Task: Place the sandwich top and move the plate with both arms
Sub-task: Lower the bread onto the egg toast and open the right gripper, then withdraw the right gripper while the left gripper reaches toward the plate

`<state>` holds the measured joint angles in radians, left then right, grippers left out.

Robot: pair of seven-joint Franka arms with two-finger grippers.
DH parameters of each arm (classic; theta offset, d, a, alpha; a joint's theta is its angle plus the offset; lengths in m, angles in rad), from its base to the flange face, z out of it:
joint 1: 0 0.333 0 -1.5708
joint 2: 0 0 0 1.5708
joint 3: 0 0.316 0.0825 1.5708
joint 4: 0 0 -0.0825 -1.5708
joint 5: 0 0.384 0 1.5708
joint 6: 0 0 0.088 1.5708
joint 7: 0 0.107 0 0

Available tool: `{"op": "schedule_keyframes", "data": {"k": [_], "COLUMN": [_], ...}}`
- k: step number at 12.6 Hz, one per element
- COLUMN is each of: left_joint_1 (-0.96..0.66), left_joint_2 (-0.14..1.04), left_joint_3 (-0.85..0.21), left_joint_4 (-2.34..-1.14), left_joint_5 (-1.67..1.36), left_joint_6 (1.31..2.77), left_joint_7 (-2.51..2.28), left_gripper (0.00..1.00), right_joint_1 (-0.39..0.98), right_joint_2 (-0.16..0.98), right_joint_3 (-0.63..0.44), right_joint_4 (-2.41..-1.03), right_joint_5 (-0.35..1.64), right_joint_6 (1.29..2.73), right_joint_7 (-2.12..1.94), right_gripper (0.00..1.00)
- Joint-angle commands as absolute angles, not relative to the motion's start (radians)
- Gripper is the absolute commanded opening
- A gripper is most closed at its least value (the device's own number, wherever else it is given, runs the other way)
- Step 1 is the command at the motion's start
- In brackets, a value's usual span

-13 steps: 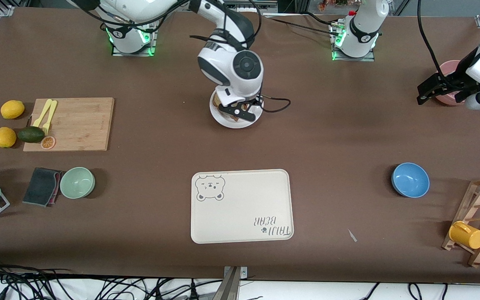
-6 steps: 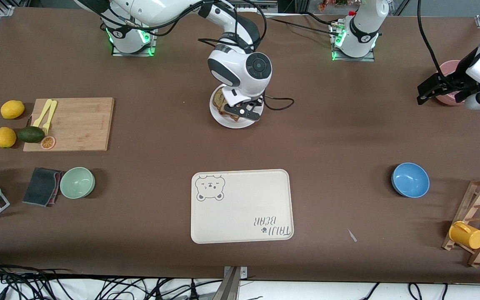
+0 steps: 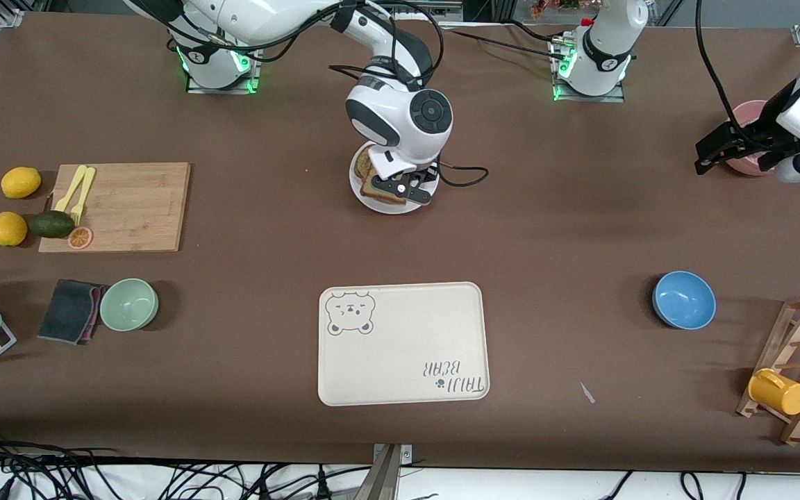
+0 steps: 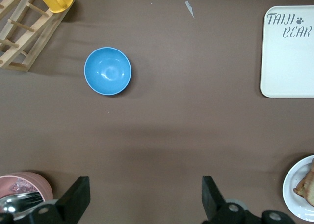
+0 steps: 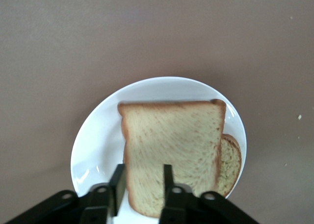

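The white plate (image 3: 391, 207) sits on the brown table in front of the right arm's base, also seen as the plate (image 5: 98, 140). The sandwich top (image 5: 171, 136), a tan slice with brown crust, lies flat on a lower slice (image 5: 229, 162) whose edge peeks out from under it. My right gripper (image 5: 142, 182) hovers just over the slice's edge, open, its fingers apart with the bread showing between them. My left gripper (image 4: 144, 197) waits open over bare table at the left arm's end, beside a pink bowl (image 4: 22, 185). The plate's rim (image 4: 294, 185) shows in the left wrist view.
A cream bear-print tray (image 3: 403, 344) lies nearer the front camera than the plate. A blue bowl (image 3: 683, 299) and a wooden rack with a yellow mug (image 3: 778, 392) stand toward the left arm's end. A cutting board (image 3: 122, 206), lemons, an avocado and a green bowl (image 3: 129, 303) lie toward the right arm's end.
The right wrist moved down slightly, its fingers parted and the bread slice settled flat on the plate. The left arm has not moved.
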<state>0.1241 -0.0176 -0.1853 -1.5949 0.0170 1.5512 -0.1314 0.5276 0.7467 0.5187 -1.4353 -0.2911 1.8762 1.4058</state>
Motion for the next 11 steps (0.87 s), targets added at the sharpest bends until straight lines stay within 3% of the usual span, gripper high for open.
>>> {"op": "schedule_keyframes", "data": {"k": [1, 4, 8, 11], "left_joint_1": [0.124, 0.124, 0.124, 0.121], "left_joint_2": [-0.008, -0.008, -0.008, -0.009], "left_joint_3": [-0.184, -0.184, -0.186, -0.187], "left_joint_4": [-1.566, -1.566, -1.566, -1.566], "left_joint_5": [-0.008, -0.008, -0.008, -0.008], "left_joint_6": [1.528, 1.528, 1.528, 1.528], "left_joint_7": [-0.137, -0.137, -0.137, -0.156], "left_gripper": [1.0, 1.0, 1.0, 1.0], "right_joint_1": [0.531, 0.453, 0.336, 0.241], "right_joint_2": [0.724, 0.655, 0.591, 0.563], "right_joint_3": [0.515, 0.515, 0.479, 0.476], "right_joint_4": [-1.405, -1.405, -1.416, -1.434], "right_joint_5": [-0.311, -0.308, -0.299, -0.293], "right_joint_6": [1.856, 1.833, 1.829, 1.818], "right_joint_7": [1.479, 1.419, 1.196, 1.034], "right_gripper": [0.78, 0.82, 0.98, 0.99]}}
